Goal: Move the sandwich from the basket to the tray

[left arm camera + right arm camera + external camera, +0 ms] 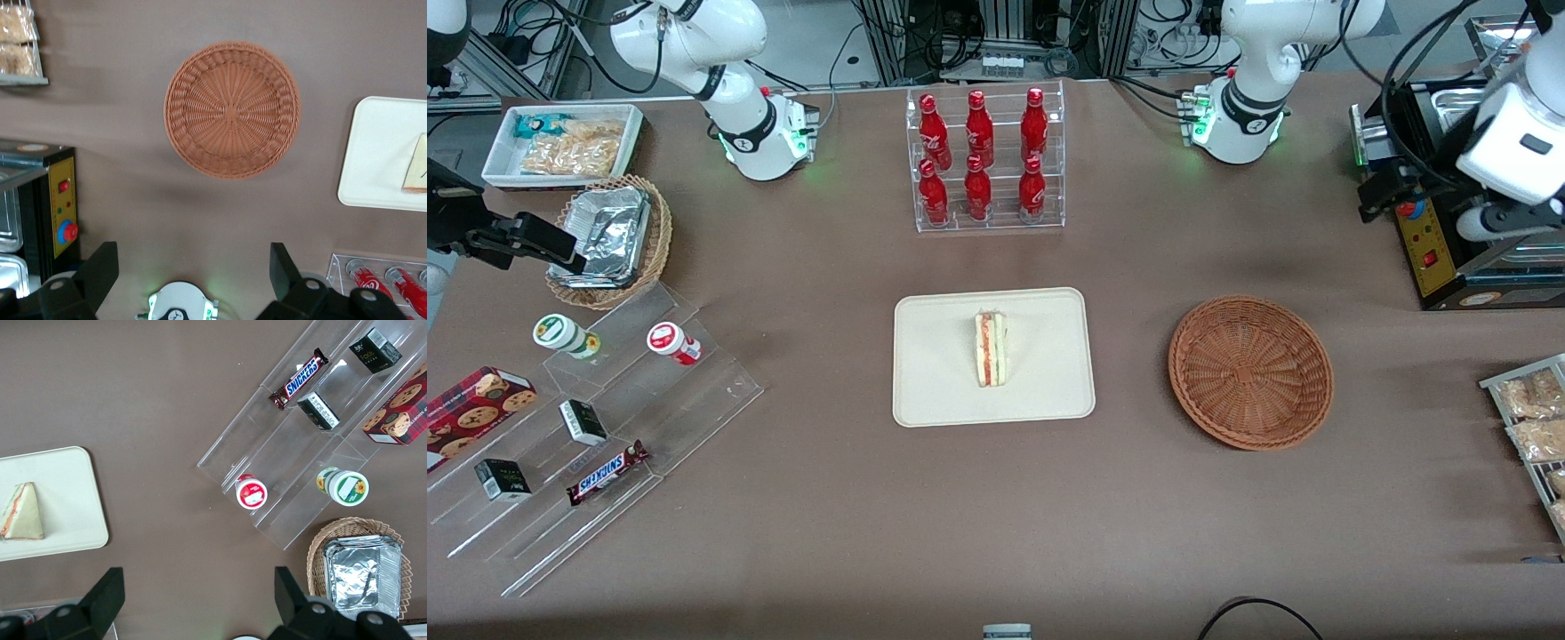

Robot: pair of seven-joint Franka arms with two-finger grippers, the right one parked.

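A Snickers bar (pixel 607 472) shows the only writing I can read, lying on the clear stepped display (pixel 596 427) toward the parked arm's end of the table (pixel 827 533); the labels on the small jars and dark boxes near it are too small to make out. The sandwich (pixel 991 348) sits on the tray (pixel 943 391) near its middle, with bare tray all around it. The basket (pixel 1250 371) stands apart from the tray toward the working arm's end, with open table between them. The gripper (pixel 193 267) hangs high over the table with its fingers (pixel 100 267) spread wide, holding nothing. A rack of red bottles (pixel 983 158) stands farther from the front camera than the tray, a control box with a red button (pixel 1436 253) near the basket.
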